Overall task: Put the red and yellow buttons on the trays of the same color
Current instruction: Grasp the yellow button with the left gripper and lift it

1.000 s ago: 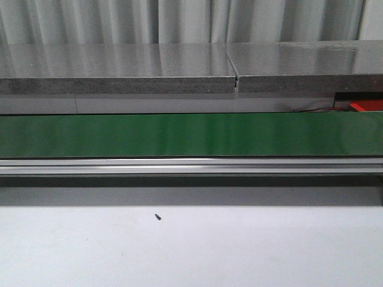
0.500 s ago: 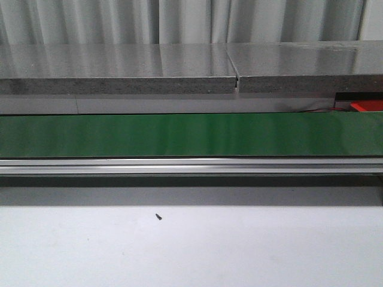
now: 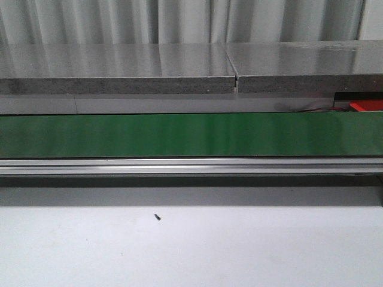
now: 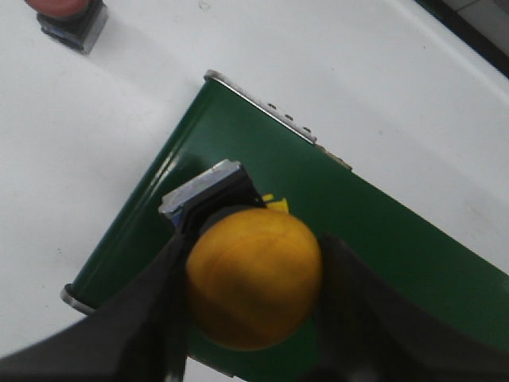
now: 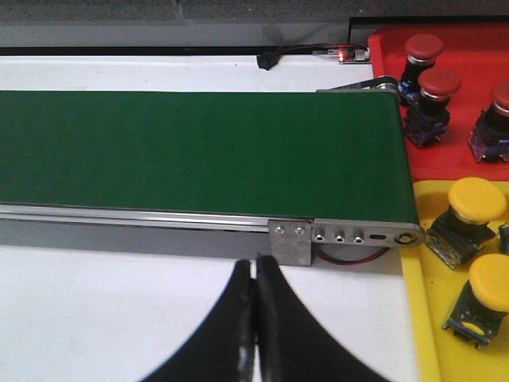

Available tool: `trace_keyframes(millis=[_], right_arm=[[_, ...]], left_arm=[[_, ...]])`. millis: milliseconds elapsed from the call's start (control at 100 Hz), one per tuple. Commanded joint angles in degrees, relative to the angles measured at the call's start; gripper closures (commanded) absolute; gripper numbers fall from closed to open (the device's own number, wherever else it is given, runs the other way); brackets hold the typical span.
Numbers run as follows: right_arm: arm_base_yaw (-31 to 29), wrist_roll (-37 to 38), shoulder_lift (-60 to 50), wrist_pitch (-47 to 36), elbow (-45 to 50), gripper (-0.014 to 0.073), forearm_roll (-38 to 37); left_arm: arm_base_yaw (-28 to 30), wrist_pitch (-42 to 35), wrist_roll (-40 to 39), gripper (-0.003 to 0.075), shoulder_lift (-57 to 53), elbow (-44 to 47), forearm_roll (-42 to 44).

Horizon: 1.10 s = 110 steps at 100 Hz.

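My left gripper [image 4: 253, 256] is shut on a yellow button [image 4: 250, 278], its dark fingers [image 4: 155, 294] pressing the dome's sides above one end of the green belt [image 4: 390, 247]. The button's grey base [image 4: 203, 195] points toward the belt. A red button [image 4: 67, 14] stands on the white table beyond the belt. My right gripper [image 5: 255, 267] is shut and holds nothing, over the white table beside the belt's other end [image 5: 342, 235]. There, a red tray [image 5: 457, 159] holds red buttons [image 5: 437, 83] and a yellow tray [image 5: 429, 318] holds yellow buttons [image 5: 475, 200]. Neither gripper appears in the front view.
The green conveyor belt [image 3: 191, 134] runs across the front view with a metal rail [image 3: 191, 165] along its near side. A grey shelf [image 3: 119, 69] rises behind it. A corner of the red tray [image 3: 366, 106] shows at the far right. A small dark speck [image 3: 157, 217] lies on the table.
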Motion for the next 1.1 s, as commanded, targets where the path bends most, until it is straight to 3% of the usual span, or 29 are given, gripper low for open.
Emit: trace_keyframes(millis=[0, 270, 370, 510, 630, 700, 1090], right_arm=[[-0.1, -0.58, 0.04, -4.28, -1.37, 0.0661, 0.3], [-0.1, -0.58, 0.04, -4.28, -1.37, 0.0661, 0.3], [-0.1, -0.58, 0.04, -4.28, -1.37, 0.0661, 0.3], [-0.1, -0.58, 0.04, -4.28, -1.37, 0.0661, 0.3], [-0.1, -0.58, 0.04, -4.28, -1.37, 0.0661, 0.3], [-0.1, -0.58, 0.04, -4.28, -1.37, 0.0661, 0.3], [-0.1, -0.58, 0.04, -4.28, -1.37, 0.0661, 0.3]], left_arm=[[-0.49, -0.75, 0.24, 0.0729, -1.61, -0.67, -1.49], [-0.49, 1.23, 0.24, 0.0725, 2.81, 0.44, -1.83], [-0.49, 1.74, 0.24, 0.068, 3.83, 0.44, -3.11], [-0.49, 1.74, 0.24, 0.0509, 4.38, 0.44, -3.11], [-0.49, 1.74, 0.67, 0.0299, 4.38, 0.44, -3.11], [-0.49, 2.01, 0.78, 0.0237, 4.38, 0.44, -3.11], [-0.11, 3.58, 1.71, 0.0239, 4.38, -9.3, -2.27]])
